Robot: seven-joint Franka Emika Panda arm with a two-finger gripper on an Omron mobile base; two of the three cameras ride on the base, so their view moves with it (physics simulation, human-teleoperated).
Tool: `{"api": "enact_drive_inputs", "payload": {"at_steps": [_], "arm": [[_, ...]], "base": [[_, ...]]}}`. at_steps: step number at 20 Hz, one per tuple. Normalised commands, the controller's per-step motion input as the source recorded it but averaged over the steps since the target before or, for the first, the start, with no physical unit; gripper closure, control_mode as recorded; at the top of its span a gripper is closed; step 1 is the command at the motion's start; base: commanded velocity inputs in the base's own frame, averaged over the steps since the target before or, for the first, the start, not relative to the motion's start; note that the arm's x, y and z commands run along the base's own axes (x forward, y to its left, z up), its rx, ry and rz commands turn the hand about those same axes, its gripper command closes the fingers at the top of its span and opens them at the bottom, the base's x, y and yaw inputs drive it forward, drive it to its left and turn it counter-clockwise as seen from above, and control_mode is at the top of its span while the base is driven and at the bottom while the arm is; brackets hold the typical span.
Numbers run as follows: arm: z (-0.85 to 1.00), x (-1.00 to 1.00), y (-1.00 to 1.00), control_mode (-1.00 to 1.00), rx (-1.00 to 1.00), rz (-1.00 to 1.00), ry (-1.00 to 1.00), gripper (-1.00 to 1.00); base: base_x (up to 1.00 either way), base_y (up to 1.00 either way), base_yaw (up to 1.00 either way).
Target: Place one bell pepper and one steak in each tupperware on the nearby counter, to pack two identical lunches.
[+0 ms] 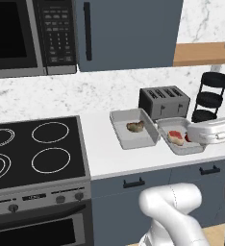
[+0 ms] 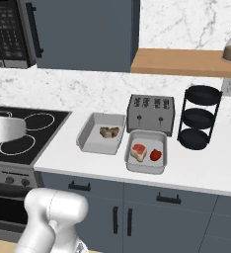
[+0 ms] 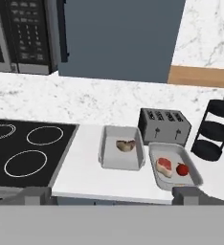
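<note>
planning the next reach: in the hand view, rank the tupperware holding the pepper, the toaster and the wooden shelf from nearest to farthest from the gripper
From the open gripper, looking along it:
1. The tupperware with the bell pepper, at the counter's front, right of centre.
2. The toaster, just behind that tray.
3. The wooden shelf, up on the back wall, right.

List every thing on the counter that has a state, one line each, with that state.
Left tupperware: holds one steak, no pepper.
Right tupperware: holds a steak and a bell pepper.
Toaster: slots empty.
Tiered rack: shelves empty.
Gripper: open, holding nothing.
</note>
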Motion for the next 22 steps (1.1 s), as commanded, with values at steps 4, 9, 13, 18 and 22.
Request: {"api": "enact_drive_inputs", "payload": {"at_steps": [4, 9, 13, 18, 22], "arm": [[0.00, -0.11, -0.11, 1.00, 0.00, -0.07, 0.07, -1.00], [0.00, 0.00, 0.00, 1.00, 0.00, 0.00, 0.00, -1.00], [0.00, 0.00, 0.00, 1.00, 0.00, 0.00, 0.00, -1.00], [0.00, 0.00, 0.00, 1.00, 0.00, 0.00, 0.00, -1.00], [0.00, 0.00, 0.00, 1.00, 0.00, 0.00, 0.00, -1.00]], "base": [[-0.10, -0.16, -0.01], [-0.43, -0.90, -0.03], [-0.20, -1.00, -0.01], [-0.22, -1.00, 0.00], [-0.22, -1.00, 0.00]]}}
